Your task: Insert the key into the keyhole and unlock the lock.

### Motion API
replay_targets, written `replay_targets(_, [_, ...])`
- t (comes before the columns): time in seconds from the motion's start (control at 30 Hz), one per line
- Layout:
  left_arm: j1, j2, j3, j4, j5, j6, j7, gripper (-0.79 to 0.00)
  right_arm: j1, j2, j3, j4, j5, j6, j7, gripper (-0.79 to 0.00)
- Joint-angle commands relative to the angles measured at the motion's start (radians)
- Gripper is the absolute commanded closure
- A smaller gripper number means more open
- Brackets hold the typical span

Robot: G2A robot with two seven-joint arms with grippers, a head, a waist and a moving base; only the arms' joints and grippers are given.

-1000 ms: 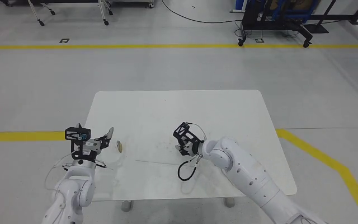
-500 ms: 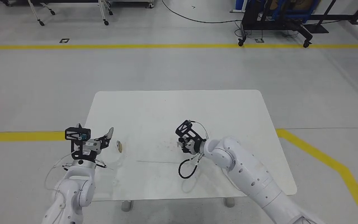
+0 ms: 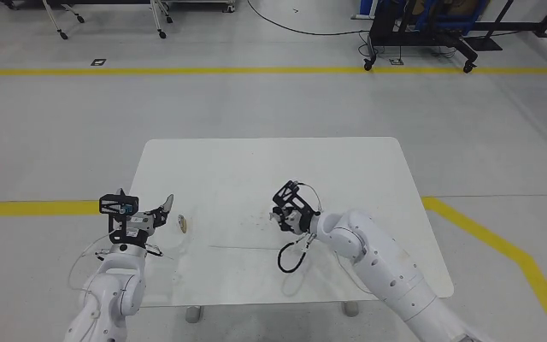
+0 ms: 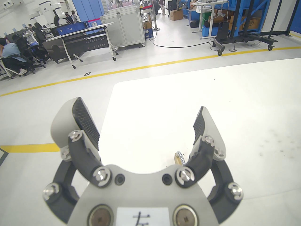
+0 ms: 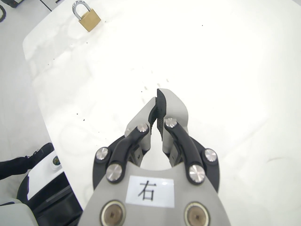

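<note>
the step in hand is the carry: bringing the key to the lock, with insertion not yet begun. the right gripper [image 5: 158,97] hangs above the middle of the white table [image 3: 359,171], its fingers pressed together. no key shows between the pads, though they may hide it, so i cannot be sure of its blade or which way it points.

the brass padlock [image 5: 89,19] lies flat near the table's left edge, well apart from the right gripper. its steel shackle is closed and points away from that gripper, so the bottom of the body faces roughly toward it. the keyhole itself cannot be made out. the left gripper [image 4: 141,114] hovers just beside the padlock with its fingers spread wide and nothing between them. it does not touch the lock, a corner of which peeks out past one finger in the left wrist view.

as i judge it, the lock needs steadying next. a loose padlock on a smooth top will likely slide when pushed from its end, so the left gripper should close on the body or shackle. the right arm then has to cross toward it, line the blade up with the keyway, push in squarely and turn.
</note>
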Motion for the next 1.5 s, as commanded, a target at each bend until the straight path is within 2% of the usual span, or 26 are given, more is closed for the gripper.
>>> replay_targets(0.0, [0.000, 0.000, 0.000, 0.000, 0.000, 0.000, 0.000, -0.785, -0.013, 0.002, 0.022, -0.003, 0.049, -0.011, -0.023, 0.000])
replay_targets(0.17, [0.000, 0.000, 0.000, 0.000, 0.000, 0.000, 0.000, -0.785, -0.059, 0.012, 0.098, -0.008, 0.258, -0.106, -0.081, 0.000])
replay_targets(0.37, [0.000, 0.000, 0.000, 0.000, 0.000, 0.000, 0.000, -0.785, -0.109, 0.026, 0.180, 0.002, 0.509, -0.245, -0.086, 0.000])
replay_targets(0.47, [0.000, 0.000, 0.000, 0.000, 0.000, 0.000, 0.000, -0.785, -0.130, 0.037, 0.223, -0.002, 0.524, -0.272, -0.093, 0.000])
replay_targets(0.93, [0.000, 0.000, 0.000, 0.000, -0.004, -0.002, 0.001, -0.785, -0.130, 0.037, 0.223, -0.002, 0.524, -0.272, -0.093, 0.000])
replay_targets(1.0, [0.005, -0.006, 0.000, -0.006, -0.123, -0.035, 0.004, -0.785, -0.130, 0.037, 0.223, -0.002, 0.524, -0.272, -0.093, 0.000])
replay_targets(1.07, [-0.003, -0.012, -0.013, -0.002, -0.337, -0.101, -0.023, -0.785, -0.136, 0.035, 0.220, 0.008, 0.551, -0.261, -0.101, 0.000])
replay_targets(1.17, [-0.048, -0.016, -0.032, 0.015, -0.647, -0.199, -0.126, -0.785, -0.110, 0.028, 0.194, 0.050, 0.625, -0.286, -0.096, 0.000])
replay_targets(1.27, [-0.102, -0.017, -0.030, 0.044, -0.910, -0.291, -0.261, -0.785, -0.056, 0.012, 0.139, 0.133, 0.780, -0.346, -0.064, 0.000])
replay_targets(1.37, [-0.169, -0.018, -0.014, 0.095, -1.188, -0.304, -0.430, -0.785, 0.024, -0.010, 0.069, 0.233, 0.867, -0.354, -0.025, 0.000])
replay_targets(1.47, [-0.245, -0.017, 0.021, 0.144, -1.343, -0.286, -0.585, -0.785, 0.088, -0.035, 0.006, 0.313, 0.939, -0.391, -0.016, 0.000])
